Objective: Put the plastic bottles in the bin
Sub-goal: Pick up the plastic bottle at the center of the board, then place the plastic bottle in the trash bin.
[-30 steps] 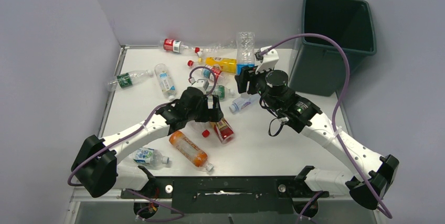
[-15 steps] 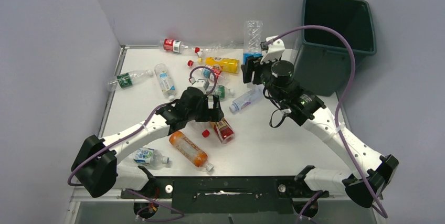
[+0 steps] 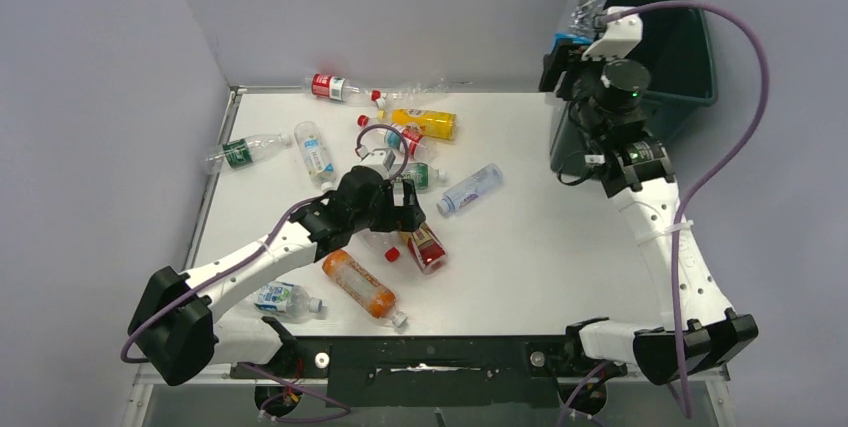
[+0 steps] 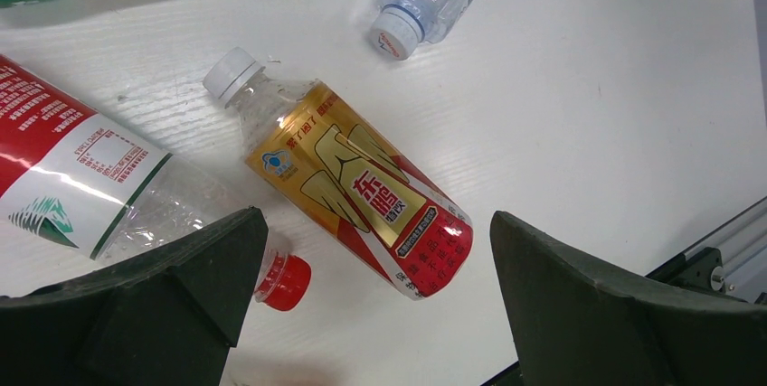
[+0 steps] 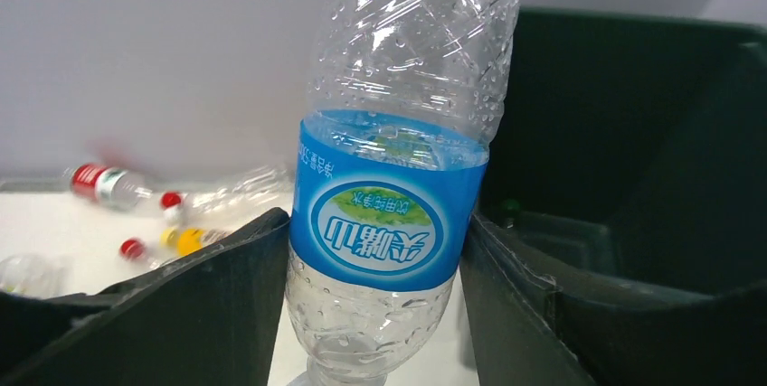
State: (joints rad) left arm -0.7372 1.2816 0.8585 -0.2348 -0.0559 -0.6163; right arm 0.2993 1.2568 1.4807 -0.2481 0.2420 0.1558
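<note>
Right gripper [image 5: 384,264] clenched on blue-label bottle [image 5: 389,214], pads on label band. Bottle's long axis upright, tilted slightly; neck end seems to point down, though view crops it. Held high at left rim of bin [image 3: 690,57]; bin mouth lies to right and beyond jaws. Judged: carry must go further right before release, since bottle looks not fully over opening.

Left gripper [image 4: 375,223] spread wide, holding nothing, above gold-and-red bottle [image 4: 362,196] lying on table [image 4: 588,88]. Long axis diagonal across gap, white cap up-left.
</note>
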